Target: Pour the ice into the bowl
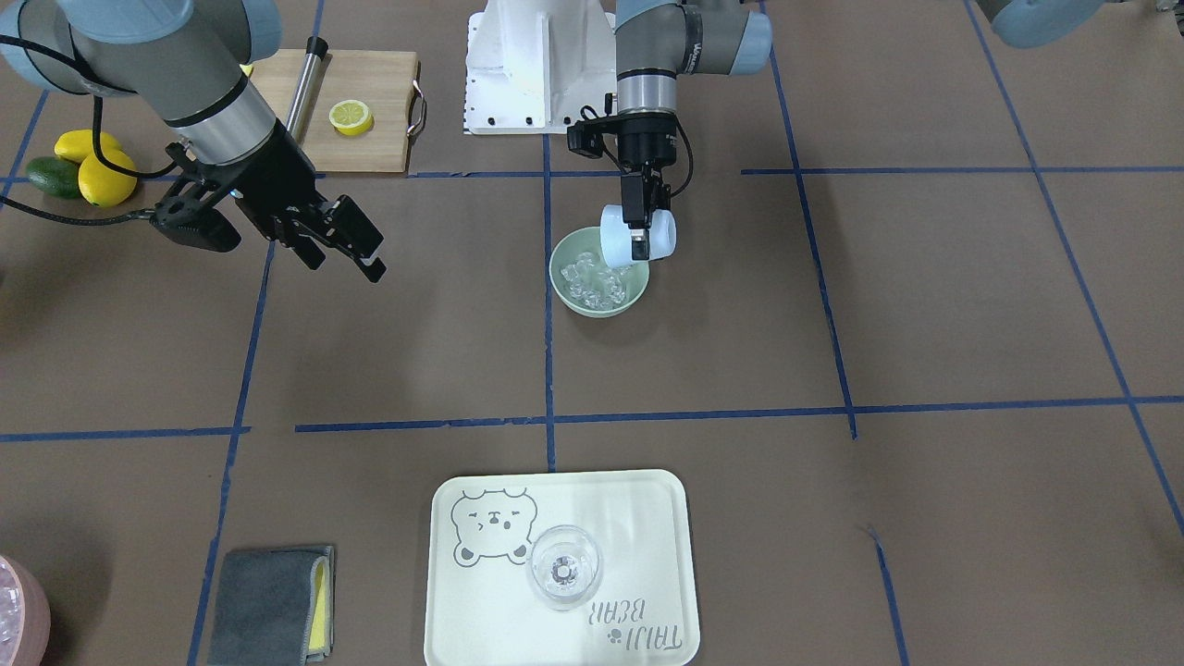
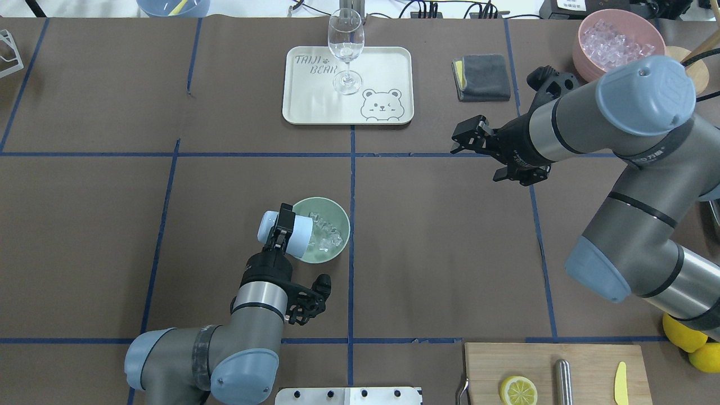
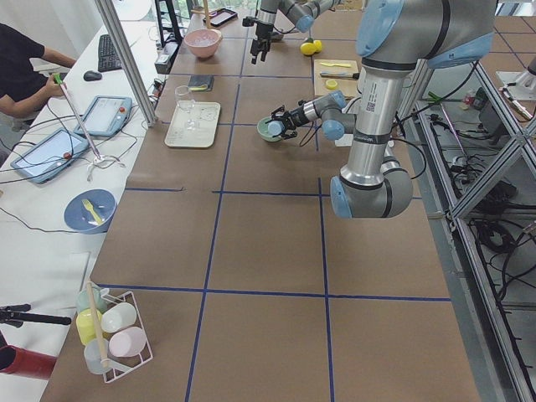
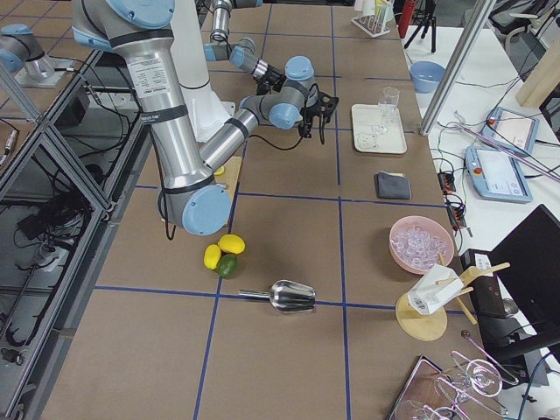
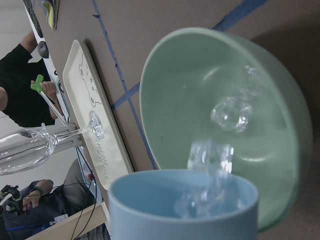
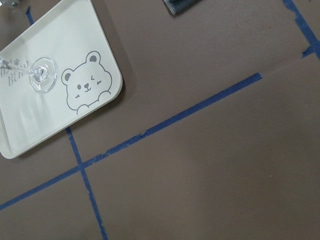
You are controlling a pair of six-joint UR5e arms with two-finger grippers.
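Brown taped counter [image 2: 450, 253] is bearing the mint-green bowl [image 2: 318, 205], clear glassy ice [image 2: 327, 236] heaping inside, left fingers [image 2: 283, 225] clamping a tipped blue cup [image 2: 302, 236] (right fingers [image 1: 359, 229] hanging spread, empty).

Left wrist cam chops the blue cup [image 5: 150, 210] off at 6 o'clock, and the ice [image 5: 227, 112] is pretty blurry. Overhead, that cup covers the bowl [image 2: 329, 209] rim at 9 o'clock. Pink container [image 1: 20, 620] gets cut at 8 o'clock, front view.

The left gripper [image 2: 283, 228] clasps a light blue cup [image 2: 302, 235] tipped sideways over the bowl [image 2: 333, 210], ice [image 2: 327, 237] lying inside
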